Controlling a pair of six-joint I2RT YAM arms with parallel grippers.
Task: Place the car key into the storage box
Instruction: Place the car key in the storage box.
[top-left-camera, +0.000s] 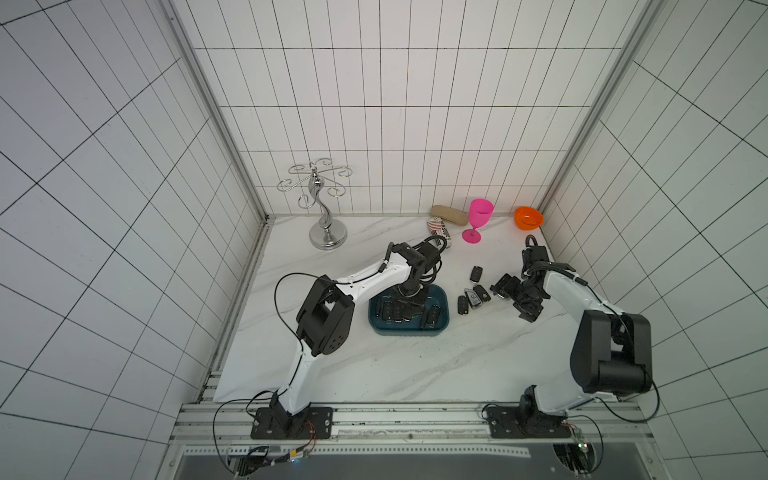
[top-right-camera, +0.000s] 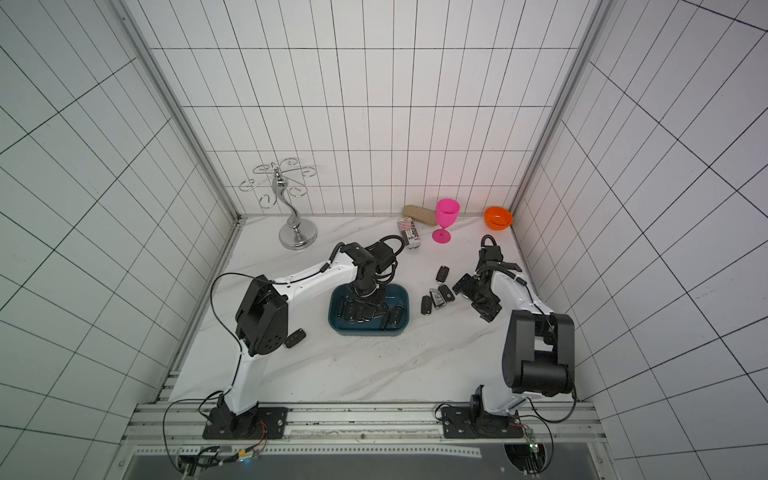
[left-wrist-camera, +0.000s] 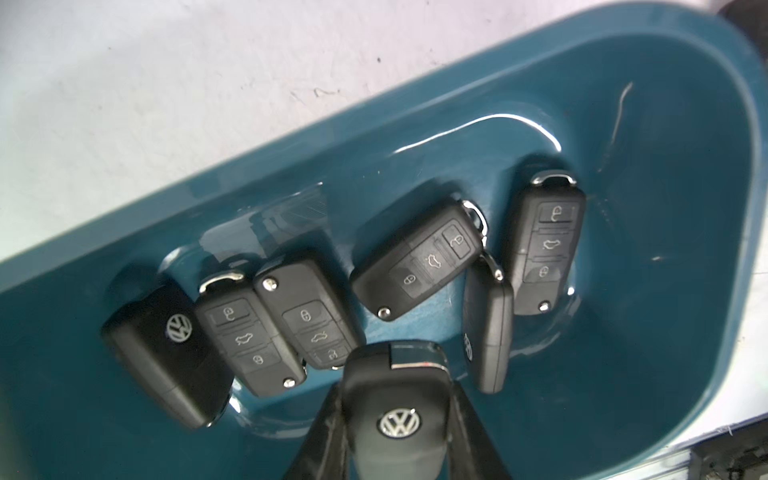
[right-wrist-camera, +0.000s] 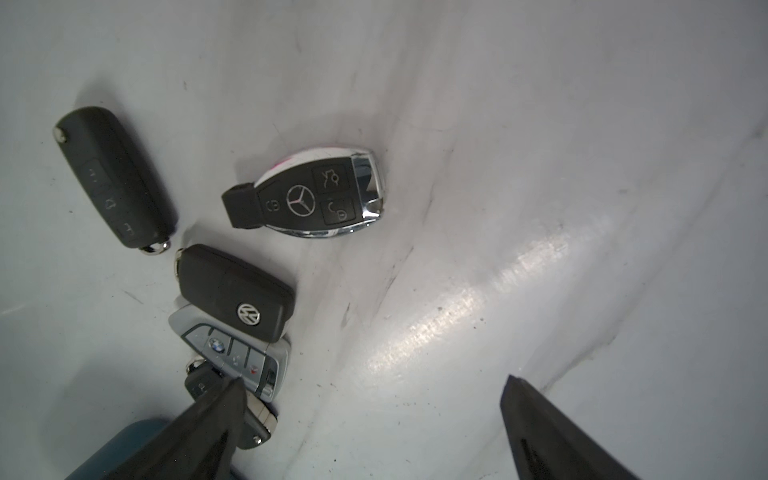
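over storage box (left-wrist-camera: 623, 104), wrist view alone: car key (left-wrist-camera: 399, 395) tight between left fingers (left-wrist-camera: 471, 440); right fingers (right-wrist-camera: 552, 436) apart

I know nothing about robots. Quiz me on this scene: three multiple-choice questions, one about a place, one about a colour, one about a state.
1. Where is the left hand? A) over the storage box B) folded back at its base C) raised high overhead
2. What colour is the goblet? A) green B) pink C) yellow
3. The right hand is: A) shut on a key B) open and empty C) out of sight
Answers: 1 A, its wrist view looks into the box past the gripped car key. 2 B, bright pink in both top views. 3 B, its jaws stand wide apart with nothing between.
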